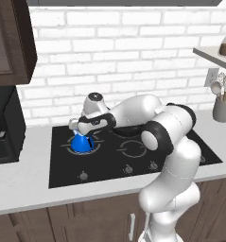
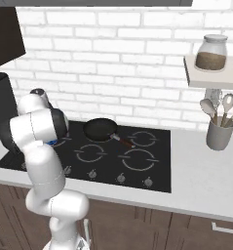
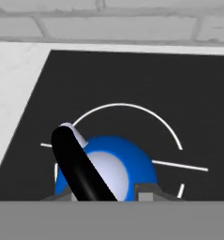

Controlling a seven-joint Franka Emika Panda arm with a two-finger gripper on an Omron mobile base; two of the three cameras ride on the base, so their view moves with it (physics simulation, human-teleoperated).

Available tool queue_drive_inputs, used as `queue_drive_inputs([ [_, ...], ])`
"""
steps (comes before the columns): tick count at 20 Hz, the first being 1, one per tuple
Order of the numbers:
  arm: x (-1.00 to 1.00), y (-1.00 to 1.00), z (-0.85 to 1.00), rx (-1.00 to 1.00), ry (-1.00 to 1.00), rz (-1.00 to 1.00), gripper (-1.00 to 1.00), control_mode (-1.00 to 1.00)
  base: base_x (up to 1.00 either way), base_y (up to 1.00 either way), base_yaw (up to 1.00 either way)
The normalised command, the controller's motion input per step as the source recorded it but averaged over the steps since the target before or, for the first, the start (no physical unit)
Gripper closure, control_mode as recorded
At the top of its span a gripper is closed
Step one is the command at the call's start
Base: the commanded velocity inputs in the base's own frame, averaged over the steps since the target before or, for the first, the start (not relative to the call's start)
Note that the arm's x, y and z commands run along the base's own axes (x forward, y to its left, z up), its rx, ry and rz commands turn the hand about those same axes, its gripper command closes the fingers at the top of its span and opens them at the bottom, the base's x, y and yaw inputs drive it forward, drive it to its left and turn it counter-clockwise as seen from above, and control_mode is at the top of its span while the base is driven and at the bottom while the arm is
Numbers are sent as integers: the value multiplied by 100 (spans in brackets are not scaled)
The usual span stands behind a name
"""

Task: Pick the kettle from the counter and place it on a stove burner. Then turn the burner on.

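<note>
1. In the left base view the kettle [image 1: 82, 142] sits left of centre in the frame, on the black cooktop [image 1: 67, 170], over the stove burner [image 1: 81, 145] ring at the back left of the glass.
2. The gripper [image 1: 82, 133] hangs directly above the kettle, right at its top, with the white arm [image 1: 133, 111] reaching in from the right of the frame.
3. In the hand view the kettle [image 3: 106, 171] lies at lower centre, just ahead of the finger tips [image 3: 146, 192], and its dark handle [image 3: 78, 166] slants from upper left down to the bottom edge between them.
4. The claw is clenched on the kettle's handle.
5. The burner ring [image 3: 169, 131] arcs around the kettle in the hand view, its side dash running off to the right.
6. In the right base view the black pan [image 2: 100, 129] rests on a back burner near the frame's centre, well apart from the kettle.
7. The pale counter [image 1: 20, 170] borders the cooktop at the left of the left base view.
</note>
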Motion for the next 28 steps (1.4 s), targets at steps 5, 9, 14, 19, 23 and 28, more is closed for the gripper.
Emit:
queue_drive_inputs([
  [5,8,0,-1,-1,0,-1,100,-100,0,0,0],
  [9,51,0,0,-1,0,-7,100,-100,0,0,0],
  [14,46,0,0,0,0,-7,100,-100,0,0,0],
  [19,0,0,-13,-1,2,0,100,-100,0,0,0],
  [23,0,0,-54,-7,7,0,100,-100,0,0,0],
  [28,0,0,-29,-4,1,0,100,-100,0,0,0],
])
